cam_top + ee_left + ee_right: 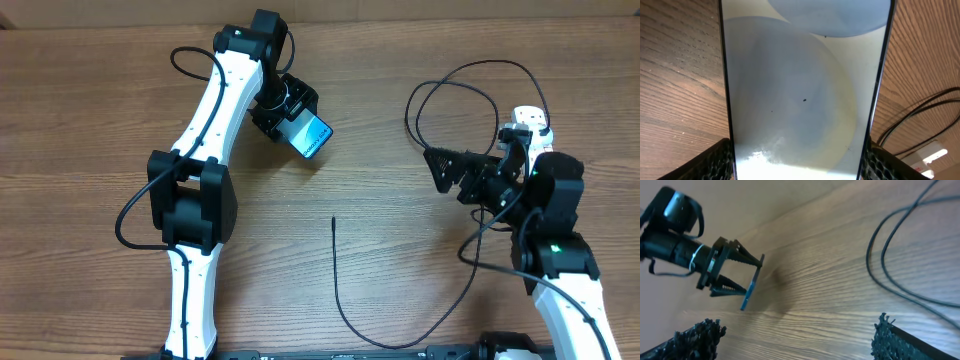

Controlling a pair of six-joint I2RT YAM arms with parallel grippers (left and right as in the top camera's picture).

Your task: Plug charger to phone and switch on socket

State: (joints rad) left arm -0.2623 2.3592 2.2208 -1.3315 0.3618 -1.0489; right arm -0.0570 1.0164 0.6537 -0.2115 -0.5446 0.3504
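Observation:
My left gripper point(292, 118) is shut on the phone point(312, 137), its fingers pressing the two long dark edges. The phone's glossy pale screen point(800, 85) fills the left wrist view between the two black pads point(714, 162). In the right wrist view the phone point(751, 286) shows edge-on, tilted, with its shadow on the wood. The charger is a thin black cable; its tip point(333, 220) lies free at the table's middle, and its loops point(470, 85) lie at the back right. The white socket point(530, 120) is partly hidden behind my right arm. My right gripper point(441, 172) stands open and holds nothing.
The cable runs from its tip toward the front edge point(352, 322), then curves right under my right arm. Cable loops point(890, 265) lie on the wood behind the right gripper point(800, 337). Cable strands point(920, 112) and a bit of white socket point(930, 154) show beside the phone.

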